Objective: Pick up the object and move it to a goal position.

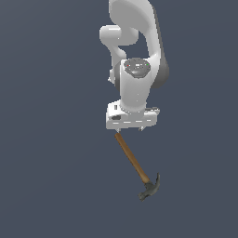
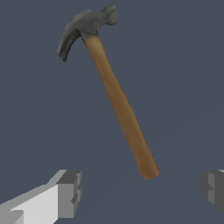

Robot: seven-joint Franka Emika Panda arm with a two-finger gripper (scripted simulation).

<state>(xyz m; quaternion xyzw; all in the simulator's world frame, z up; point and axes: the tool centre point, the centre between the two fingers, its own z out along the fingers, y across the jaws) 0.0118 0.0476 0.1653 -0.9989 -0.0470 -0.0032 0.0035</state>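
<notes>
The object is a claw hammer [image 1: 137,167] with a slim brown wooden handle and a dark grey head, lying flat on the dark grey surface. Its head [image 1: 150,188] points toward the bottom of the exterior view and its handle end reaches under the arm's white hand. In the wrist view the hammer [image 2: 118,98] lies below the camera, its handle end between the two grey fingertips [image 2: 70,192] but apart from both. My gripper [image 2: 142,192] is open, hovering over the handle end with nothing held. In the exterior view the fingertips just show below the hand [image 1: 131,117].
Only the plain dark grey surface [image 1: 46,162] surrounds the hammer. The white arm [image 1: 135,51] rises toward the top of the exterior view.
</notes>
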